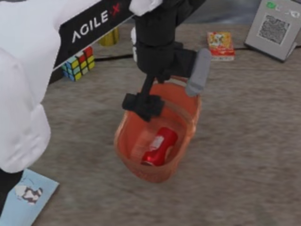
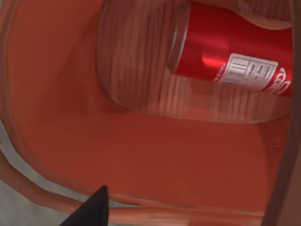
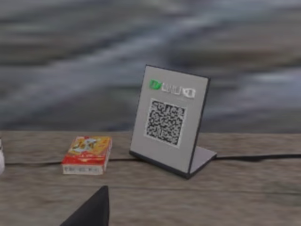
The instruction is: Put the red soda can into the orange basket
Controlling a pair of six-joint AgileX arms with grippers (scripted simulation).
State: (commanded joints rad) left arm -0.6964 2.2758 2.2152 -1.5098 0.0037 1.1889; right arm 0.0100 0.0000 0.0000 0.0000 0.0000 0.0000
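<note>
The red soda can [image 1: 160,147] lies on its side on the ribbed bottom of the orange basket [image 1: 123,137], near the middle of the table. The left wrist view looks straight into the basket [image 2: 141,155] and shows the can [image 2: 235,52] free, with its white label patch up. My left gripper [image 1: 143,106] hangs open just above the basket's far rim, holding nothing; one dark fingertip [image 2: 96,209] shows, well apart from the can. My right gripper is outside the top view; its fingertip [image 3: 96,207] hovers over bare table, parked and open.
My arm's grey camera sits beside my left wrist. A colour cube [image 1: 78,63] and a yellow object [image 1: 109,36] sit back left. A red-orange printed box [image 1: 221,45] and a QR stand [image 1: 274,29] stand back right. A blue card [image 1: 26,197] lies front left.
</note>
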